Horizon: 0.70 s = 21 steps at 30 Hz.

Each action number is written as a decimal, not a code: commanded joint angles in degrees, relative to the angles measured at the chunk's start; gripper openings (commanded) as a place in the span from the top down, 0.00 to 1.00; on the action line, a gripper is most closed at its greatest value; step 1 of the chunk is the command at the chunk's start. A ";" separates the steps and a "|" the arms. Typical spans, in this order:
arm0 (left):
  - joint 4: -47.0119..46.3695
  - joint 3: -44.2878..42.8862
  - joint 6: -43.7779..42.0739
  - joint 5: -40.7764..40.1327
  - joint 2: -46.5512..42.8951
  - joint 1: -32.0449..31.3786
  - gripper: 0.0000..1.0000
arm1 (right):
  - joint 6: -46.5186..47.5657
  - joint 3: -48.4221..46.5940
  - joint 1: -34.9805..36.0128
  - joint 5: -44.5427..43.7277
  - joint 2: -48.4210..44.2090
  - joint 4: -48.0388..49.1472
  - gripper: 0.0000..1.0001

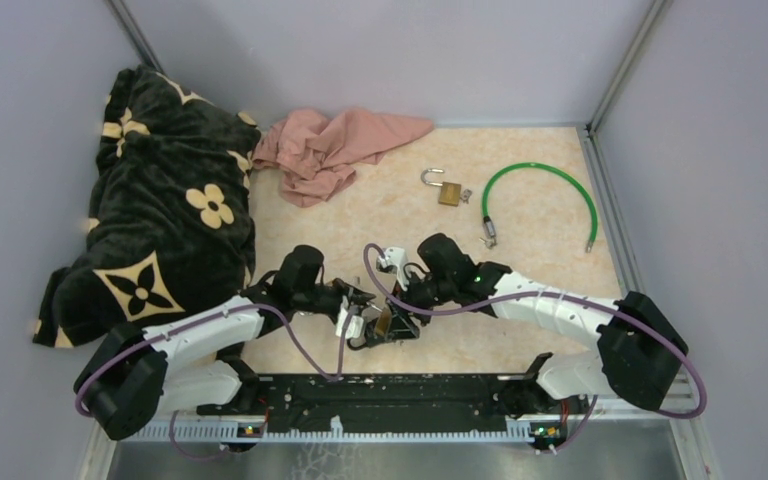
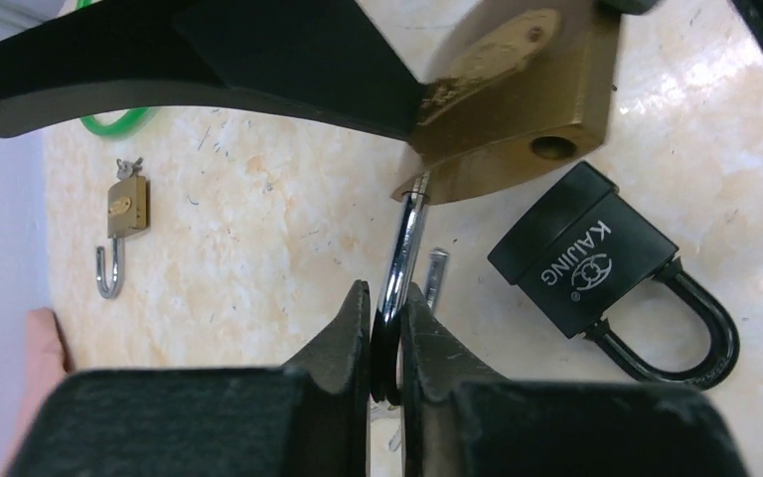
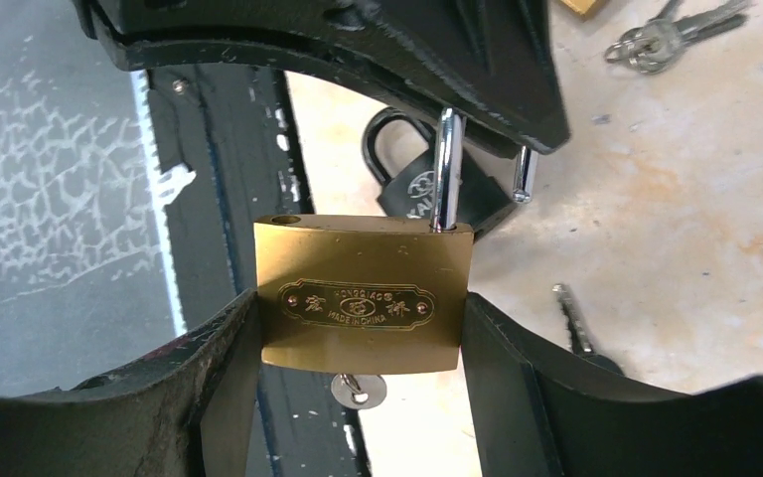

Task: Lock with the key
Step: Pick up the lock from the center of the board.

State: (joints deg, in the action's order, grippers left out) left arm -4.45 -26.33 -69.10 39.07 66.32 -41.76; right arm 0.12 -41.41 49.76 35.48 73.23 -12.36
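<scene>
My right gripper (image 3: 363,323) is shut on the body of a brass padlock (image 3: 363,268), held above the table near the front edge. A small silver key (image 3: 358,391) sits in the keyhole on its underside. The chrome shackle (image 3: 446,169) is raised, with its free leg (image 3: 524,174) out of the body. My left gripper (image 2: 385,298) is shut on the top of that shackle (image 2: 404,234), facing the right gripper. In the top view the two grippers meet, left (image 1: 355,312) and right (image 1: 405,300), with the padlock (image 1: 384,322) between them.
A black KAIJING padlock (image 2: 581,260) lies on the table just under the held lock. A loose key (image 3: 574,323) lies nearby. A small open brass padlock (image 1: 448,190) with keys, a green cable lock (image 1: 545,175), a pink cloth (image 1: 330,145) and a black flowered blanket (image 1: 160,220) lie further back.
</scene>
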 commanded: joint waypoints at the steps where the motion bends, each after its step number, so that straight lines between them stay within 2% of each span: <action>1: -2.82 0.48 -0.36 -1.13 -0.45 -0.38 1.00 | 1.72 -4.65 0.78 1.97 -2.83 5.06 1.00; 5: -4.08 0.27 2.77 -2.30 -1.43 -0.43 1.00 | 1.94 -4.20 0.78 0.46 -3.21 5.79 1.00; 6: -4.68 0.12 4.33 -2.93 -1.77 -0.43 1.00 | 1.79 -3.91 0.78 -1.11 -3.32 6.14 0.91; 8: -6.27 -0.44 8.91 -4.60 -2.68 -0.47 1.00 | 1.64 -3.16 0.78 -4.09 -3.69 6.34 0.42; 9: -7.43 -0.78 11.25 -5.65 -3.22 -0.43 1.00 | 1.44 -2.66 0.78 -6.78 -3.94 6.53 0.09; 10: -8.01 -1.24 13.74 -6.41 -4.01 -0.50 1.00 | 0.96 -1.81 0.78 -8.88 -4.53 7.29 0.02; 14: -7.29 -3.89 21.34 -7.50 -7.42 -0.43 1.00 | -1.09 3.51 -0.57 -12.57 -9.11 13.82 0.02; 21: -3.14 -8.59 37.33 -5.15 -11.84 -0.36 1.00 | -6.54 12.71 -8.65 -6.81 -21.51 27.21 0.02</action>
State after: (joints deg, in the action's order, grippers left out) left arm -3.75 -29.76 -43.99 30.48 58.24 -42.02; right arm -3.03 -32.36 44.62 26.11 58.57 2.94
